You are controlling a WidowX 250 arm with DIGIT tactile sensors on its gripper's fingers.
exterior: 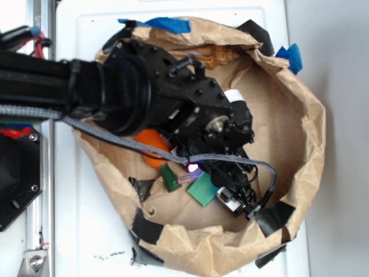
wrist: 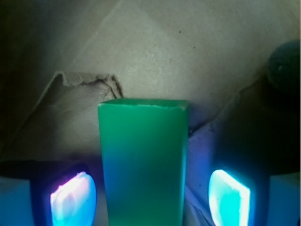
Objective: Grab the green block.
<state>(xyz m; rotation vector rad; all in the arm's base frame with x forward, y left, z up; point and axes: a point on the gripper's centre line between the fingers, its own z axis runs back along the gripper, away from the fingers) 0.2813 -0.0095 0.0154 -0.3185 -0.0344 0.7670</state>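
Gripper (exterior: 222, 187) of the black WidowX arm sits low inside the crumpled brown paper bag (exterior: 305, 115) in the exterior view, beside the green block (exterior: 203, 189); an orange toy carrot (exterior: 151, 144) lies just left of the block.

From the wrist, the block (wrist: 143, 160) stands between 2 glowing pads (wrist: 70, 197), with gaps either side: released, not gripping.

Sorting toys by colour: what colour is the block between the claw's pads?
Plain mid-green block, clearest in the wrist view.

Block (wrist: 143, 162) between the hand's (wrist: 149, 197) two pads, inside paper bag (exterior: 300, 109), beside carrot (exterior: 153, 147).
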